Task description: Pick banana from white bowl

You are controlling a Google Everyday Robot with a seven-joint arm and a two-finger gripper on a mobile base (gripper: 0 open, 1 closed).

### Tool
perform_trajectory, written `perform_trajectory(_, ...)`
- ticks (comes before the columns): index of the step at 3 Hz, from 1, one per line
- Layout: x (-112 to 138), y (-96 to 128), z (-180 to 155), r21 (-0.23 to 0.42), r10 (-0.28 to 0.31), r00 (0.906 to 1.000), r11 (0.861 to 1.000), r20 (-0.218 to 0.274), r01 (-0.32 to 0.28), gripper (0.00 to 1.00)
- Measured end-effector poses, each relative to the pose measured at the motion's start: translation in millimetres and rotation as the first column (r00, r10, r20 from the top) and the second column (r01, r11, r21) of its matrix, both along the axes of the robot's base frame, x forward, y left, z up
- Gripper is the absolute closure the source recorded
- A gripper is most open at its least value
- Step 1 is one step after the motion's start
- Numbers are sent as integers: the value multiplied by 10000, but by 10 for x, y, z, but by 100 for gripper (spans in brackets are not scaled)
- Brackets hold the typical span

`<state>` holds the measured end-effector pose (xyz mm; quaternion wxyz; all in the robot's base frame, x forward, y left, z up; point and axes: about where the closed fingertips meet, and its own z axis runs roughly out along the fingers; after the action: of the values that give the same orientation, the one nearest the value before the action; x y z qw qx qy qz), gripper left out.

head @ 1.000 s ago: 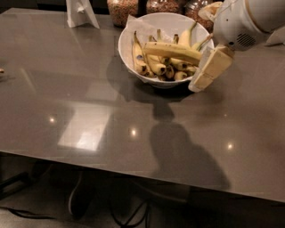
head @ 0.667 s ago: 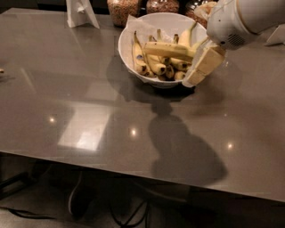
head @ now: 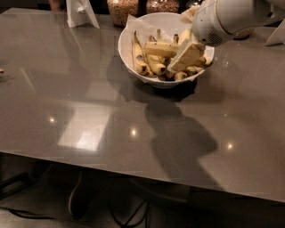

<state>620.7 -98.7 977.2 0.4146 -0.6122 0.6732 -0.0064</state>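
The white bowl [head: 133,67] stands at the back middle of the dark grey table and holds several yellow bananas. The longest banana [head: 158,48] lies across the top of the pile, pointing left to right. Shorter black-tipped bananas [head: 140,60] lie beside and under it. My gripper [head: 185,57] hangs from the white arm [head: 227,18] at the upper right and reaches down into the right half of the bowl. Its tip is over the middle of the long banana. The bananas under it are hidden.
Two glass jars of grain [head: 123,10] [head: 162,5] stand just behind the bowl. A white folded stand [head: 80,12] is at the back left, another white object [head: 277,33] at the far right. The table's front edge [head: 133,171] runs across the lower view.
My gripper has moved left and farther over the bowl, from the bowl's right rim to above the bananas. The bowl and bananas have not moved.
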Motion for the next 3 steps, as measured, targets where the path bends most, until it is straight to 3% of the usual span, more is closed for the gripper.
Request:
perform_trajectory(1,167,46,-51,144,-52,9999,9999,106,50,38)
perform_trajectory(2,312,41,-167,106,-189,9997,9998,148,188,48)
perform_trajectory(3,381,7,-280,-22,-309,9995,9995,53,309,48)
